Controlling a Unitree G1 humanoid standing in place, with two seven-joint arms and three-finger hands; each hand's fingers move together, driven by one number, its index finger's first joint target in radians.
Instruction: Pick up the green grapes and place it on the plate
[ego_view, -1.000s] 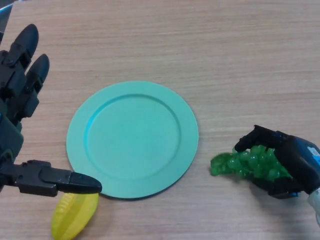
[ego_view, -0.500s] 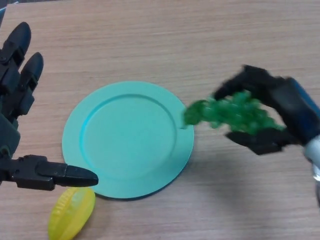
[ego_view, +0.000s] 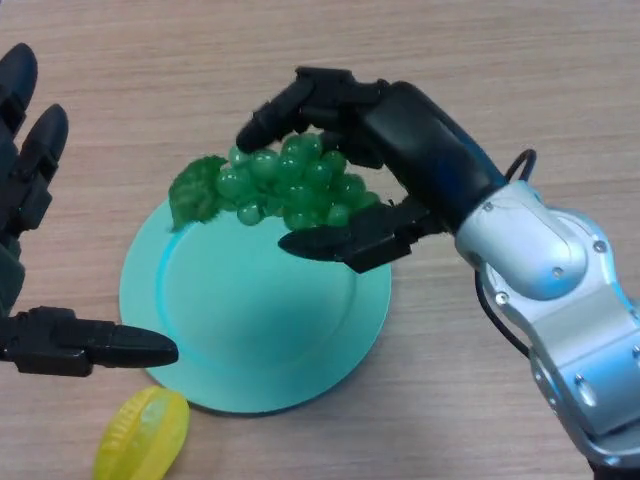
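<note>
The right hand (ego_view: 350, 165) has its fingers and thumb curled round the green grapes (ego_view: 285, 185), fingers above the bunch and thumb beneath, so the bunch is cradled. The grapes sit over the plate (ego_view: 250, 370) at about its one o'clock rim, the leafy end pointing toward eleven; they look lifted clear of it, though the height is hard to judge. The left hand (ego_view: 30, 250) waits at nine o'clock, fingers straight, holding nothing. A yellow fruit (ego_view: 143, 436) lies at seven o'clock.
</note>
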